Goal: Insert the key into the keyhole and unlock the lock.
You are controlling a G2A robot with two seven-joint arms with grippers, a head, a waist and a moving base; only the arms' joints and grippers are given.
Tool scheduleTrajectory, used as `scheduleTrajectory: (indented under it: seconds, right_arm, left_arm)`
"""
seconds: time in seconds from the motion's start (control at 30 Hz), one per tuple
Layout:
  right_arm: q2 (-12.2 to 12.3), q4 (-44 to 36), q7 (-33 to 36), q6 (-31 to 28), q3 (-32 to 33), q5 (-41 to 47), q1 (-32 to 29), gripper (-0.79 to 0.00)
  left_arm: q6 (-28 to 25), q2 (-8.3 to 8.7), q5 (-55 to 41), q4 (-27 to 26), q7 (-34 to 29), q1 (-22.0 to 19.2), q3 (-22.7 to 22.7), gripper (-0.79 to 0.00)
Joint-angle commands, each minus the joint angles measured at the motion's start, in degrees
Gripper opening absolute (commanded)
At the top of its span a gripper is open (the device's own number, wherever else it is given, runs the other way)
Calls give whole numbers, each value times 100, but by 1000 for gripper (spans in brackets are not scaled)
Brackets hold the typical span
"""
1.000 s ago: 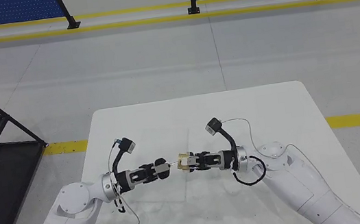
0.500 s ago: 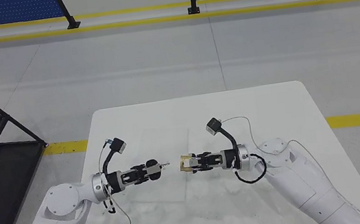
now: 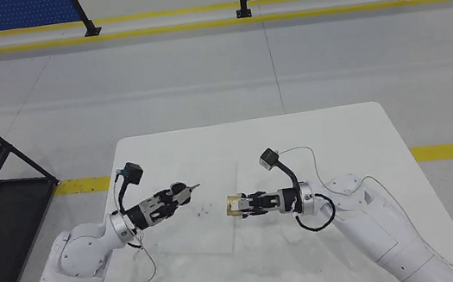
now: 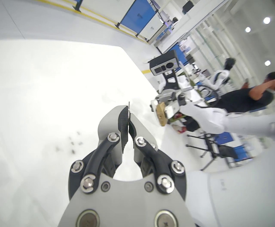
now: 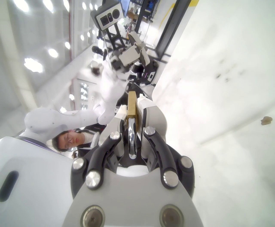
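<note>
The left gripper (image 4: 129,117), pinched on the key (image 4: 129,105), had been pulled back and swung aside, so the key was left well apart from the lock (image 5: 131,101). That lock was kept clamped in the right gripper (image 5: 132,112), so insertion likely needed redoing.

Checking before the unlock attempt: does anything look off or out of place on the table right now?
The key in the left gripper is apart from the lock held by the right gripper, and it points past the lock rather than at it. Small dark specks dot the table near them.
</note>
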Motion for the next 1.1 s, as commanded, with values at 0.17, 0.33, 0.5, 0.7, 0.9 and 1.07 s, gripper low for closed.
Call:
scheduleTrajectory:
  seconds: [0.17,0.33,0.5,0.7,0.9,1.07]
  right_arm:
    - [0,0,0,0,0,0,0,-785]
    - [0,0,0,0,0,0,0,-785]
    - [0,0,0,0,0,0,0,-785]
    - [0,0,0,0,0,0,0,-785]
    - [0,0,0,0,0,0,0,-785]
    - [0,0,0,0,0,0,0,-785]
  left_arm:
    - [-34,-82,4212,-361,2933,147,-30,-785]
    - [221,-70,6952,-241,5158,259,233,-785]
    - [265,-69,7180,-80,5623,235,301,-785]
    - [265,-69,7180,-80,5623,235,301,-785]
    - [17,2,7955,-97,5855,28,214,-785]
    - [265,137,9992,-311,6628,-33,313,-785]
